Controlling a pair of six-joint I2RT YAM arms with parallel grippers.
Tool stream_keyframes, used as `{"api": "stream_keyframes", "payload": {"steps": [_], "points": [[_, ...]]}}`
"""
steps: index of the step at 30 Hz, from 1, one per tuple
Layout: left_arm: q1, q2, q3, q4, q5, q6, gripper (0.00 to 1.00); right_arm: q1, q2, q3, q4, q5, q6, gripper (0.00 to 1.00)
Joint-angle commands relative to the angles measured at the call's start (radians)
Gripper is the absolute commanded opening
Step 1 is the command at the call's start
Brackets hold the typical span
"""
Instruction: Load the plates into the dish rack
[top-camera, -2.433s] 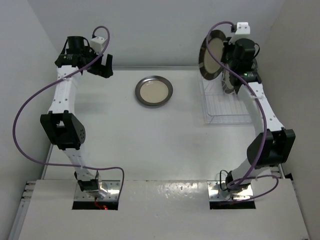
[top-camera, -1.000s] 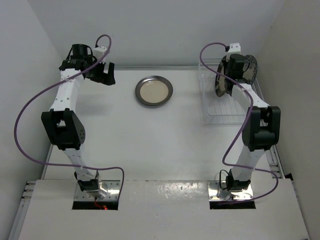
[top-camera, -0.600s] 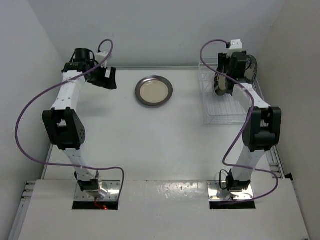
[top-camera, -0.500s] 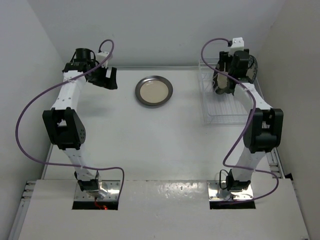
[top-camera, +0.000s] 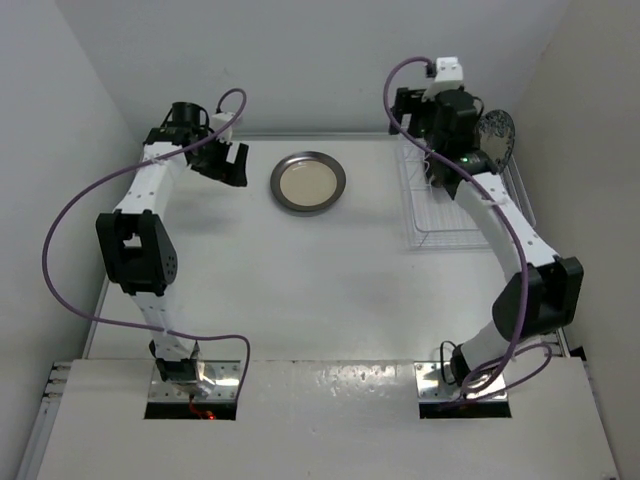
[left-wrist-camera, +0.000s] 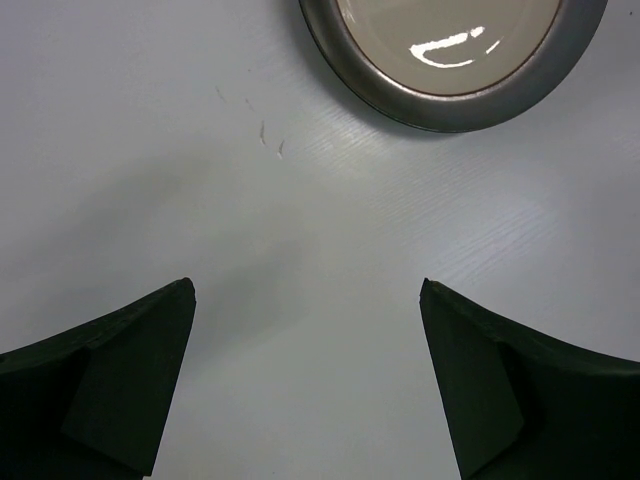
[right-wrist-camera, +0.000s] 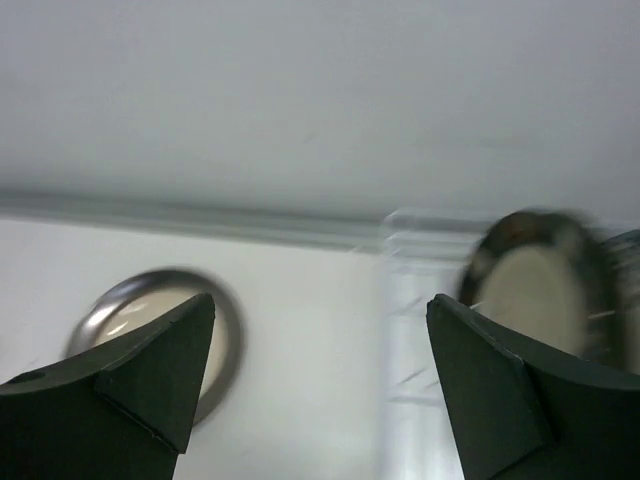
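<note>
Top view: cream plate (top-camera: 308, 182) flat on desk (top-camera: 300, 290), just right of left fingers (top-camera: 236, 166), farther from right arm (top-camera: 500, 215) above dish rack (top-camera: 455, 225); left wrist: spread wide, empty, cream plate ahead-right, far rim cropped; right wrist: right fingers (right-wrist-camera: 130, 380) parted, empty, racked plate (right-wrist-camera: 540, 285) blurred.

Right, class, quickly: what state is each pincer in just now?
Left pincer: open, holding nothing.
Right pincer: open, holding nothing.
</note>
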Motion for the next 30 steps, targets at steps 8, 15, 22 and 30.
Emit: {"api": "stream_keyframes", "payload": {"steps": [8, 15, 22, 30], "points": [[-0.029, -0.031, -0.121, 0.011, -0.181, 0.054, 1.0, 0.174, 0.35, -0.15, 0.173, -0.041, 0.806, 0.81], [-0.029, -0.089, -0.21, 0.011, -0.21, 0.073, 1.0, 0.206, 0.556, -0.012, 0.075, 0.085, 0.97, 0.81], [-0.029, -0.08, -0.189, 0.011, -0.228, 0.073, 1.0, 0.191, 0.748, 0.074, 0.103, -0.013, 1.038, 0.77], [-0.019, -0.06, -0.149, 0.011, -0.229, 0.073, 1.0, 0.177, 0.854, 0.188, 0.024, 0.013, 1.102, 0.42]]}}
